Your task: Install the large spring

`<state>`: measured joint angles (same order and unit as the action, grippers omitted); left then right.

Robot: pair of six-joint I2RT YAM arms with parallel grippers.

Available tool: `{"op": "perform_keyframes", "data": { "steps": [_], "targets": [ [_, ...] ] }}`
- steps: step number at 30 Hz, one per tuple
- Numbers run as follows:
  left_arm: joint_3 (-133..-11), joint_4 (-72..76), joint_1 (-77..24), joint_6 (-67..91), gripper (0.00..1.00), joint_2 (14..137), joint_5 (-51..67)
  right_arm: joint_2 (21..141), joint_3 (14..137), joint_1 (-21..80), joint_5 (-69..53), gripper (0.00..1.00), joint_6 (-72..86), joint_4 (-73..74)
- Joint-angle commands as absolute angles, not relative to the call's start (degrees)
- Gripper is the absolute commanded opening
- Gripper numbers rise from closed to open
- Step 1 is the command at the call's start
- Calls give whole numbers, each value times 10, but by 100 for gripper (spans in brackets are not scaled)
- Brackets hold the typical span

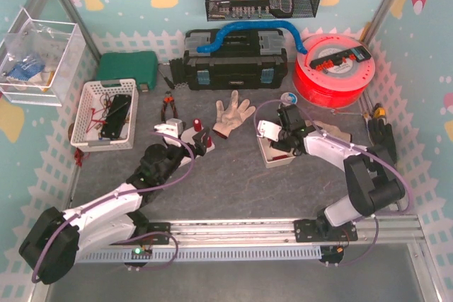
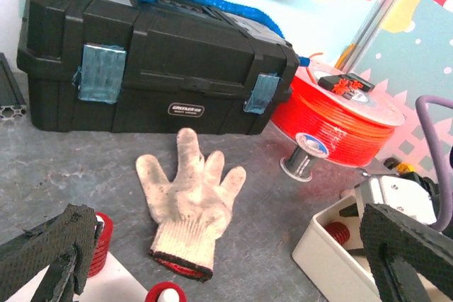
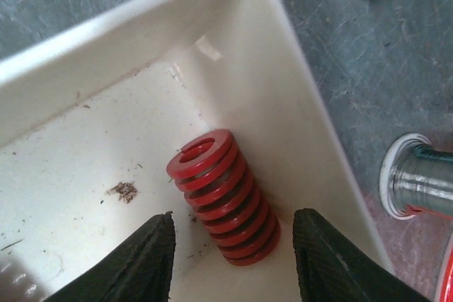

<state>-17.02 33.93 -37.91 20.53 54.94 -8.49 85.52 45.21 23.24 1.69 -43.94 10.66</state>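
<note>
The large red spring (image 3: pixel 223 196) lies on its side in a white tray (image 3: pixel 283 68), against the right wall. My right gripper (image 3: pixel 233 231) is open, its two black fingers (image 3: pixel 141 259) standing either side of the spring's near end without touching it. In the top view the right gripper (image 1: pixel 283 139) reaches down into the tray (image 1: pixel 274 157). My left gripper (image 1: pixel 177 139) is open and empty over a white fixture (image 2: pixel 120 288) that carries a red spring (image 2: pixel 102 242) and a red-collared peg (image 2: pixel 164 292). The left wrist view also shows the spring (image 2: pixel 338 232) in the tray (image 2: pixel 333 259).
A white work glove (image 1: pixel 230 114) lies between the two grippers. Behind stand a black toolbox (image 1: pixel 233 58) with a blue hose, an orange filament spool (image 1: pixel 333 68) and a small solder reel (image 1: pixel 287 97). A white basket (image 1: pixel 106 114) and pliers (image 1: pixel 168 107) are at the left.
</note>
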Motion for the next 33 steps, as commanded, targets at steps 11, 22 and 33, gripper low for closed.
{"op": "perform_keyframes", "data": {
  "steps": [11, 22, 33],
  "targets": [
    [-171, 338, -380, 198, 99, 548, -102, 936, 483, 233, 25, 50, -463, 111],
    [-172, 335, -380, 198, 99, 547, -102, 961, 516, 237, -11, 46, -451, 183],
    [-170, 336, -380, 198, 99, 542, -107, 967, 512, 237, -6, 25, -475, 159]
  ]
}}
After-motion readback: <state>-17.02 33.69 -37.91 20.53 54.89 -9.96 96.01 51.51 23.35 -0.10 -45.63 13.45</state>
